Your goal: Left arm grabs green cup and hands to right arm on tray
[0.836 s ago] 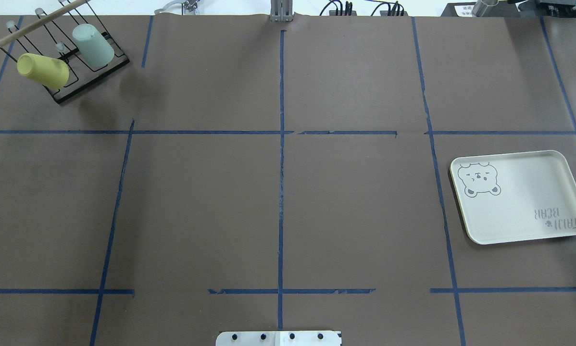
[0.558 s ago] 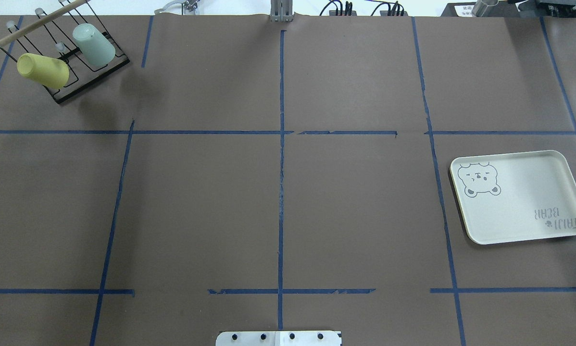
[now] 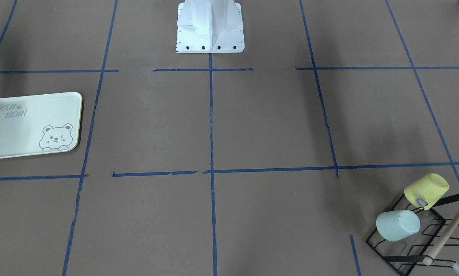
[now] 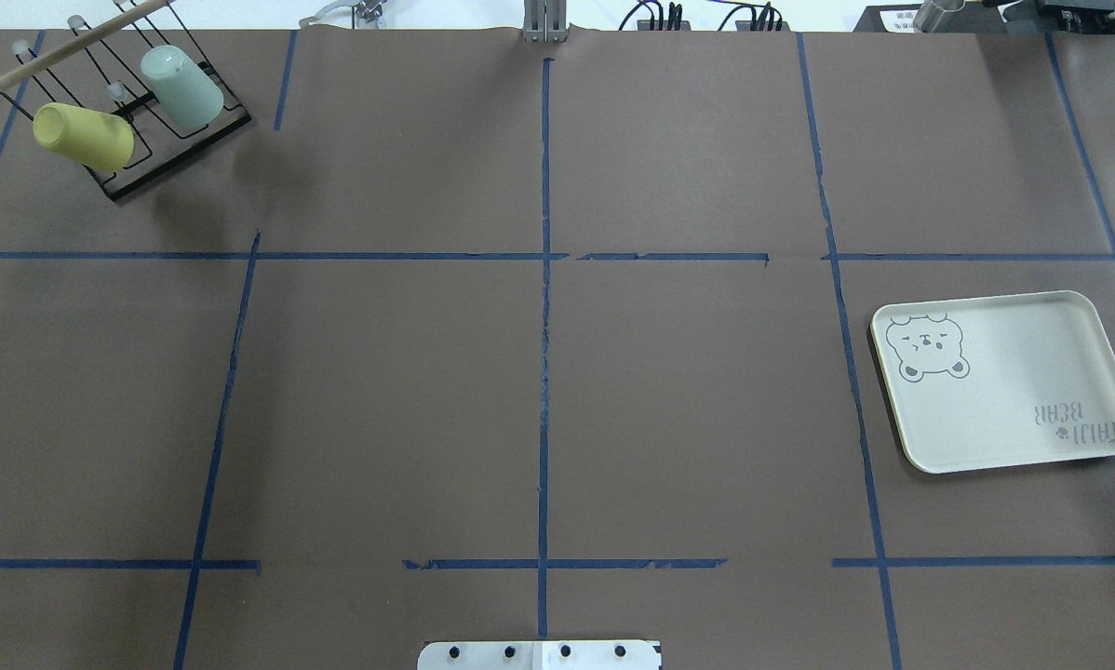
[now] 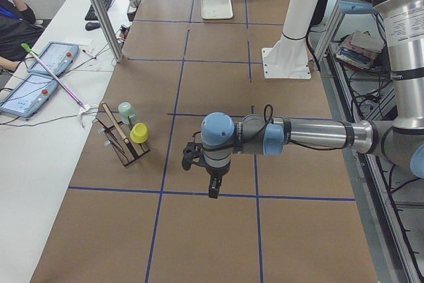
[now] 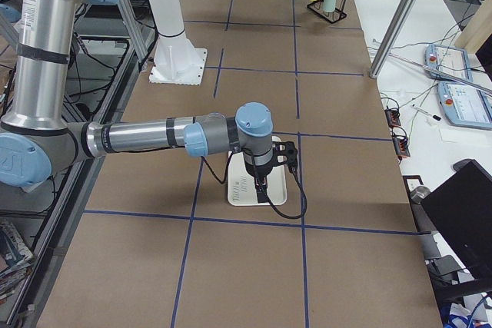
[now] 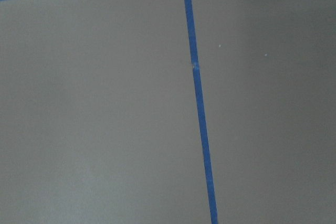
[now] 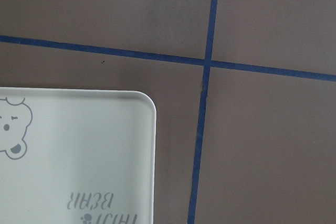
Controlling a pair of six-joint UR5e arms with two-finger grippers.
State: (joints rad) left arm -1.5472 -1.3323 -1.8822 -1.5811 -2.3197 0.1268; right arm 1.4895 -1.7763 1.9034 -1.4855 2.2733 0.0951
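The green cup [image 4: 181, 88] hangs tilted on a peg of a black wire rack [image 4: 181, 158] at the far left corner; it also shows in the front view [image 3: 398, 225]. The tray [image 4: 1004, 380] lies flat at the right side and holds nothing. It also shows in the right wrist view [image 8: 79, 156]. My left gripper [image 5: 212, 189] shows only in the left side view, hanging above the table well short of the rack. My right gripper [image 6: 260, 188] shows only in the right side view, above the tray [image 6: 237, 196]. I cannot tell whether either is open or shut.
A yellow cup [image 4: 83, 136] hangs on the same rack beside the green one, under a wooden rod [image 4: 73, 46]. The robot's white base [image 3: 210, 27] stands at the table's near middle edge. Blue tape lines grid the brown table.
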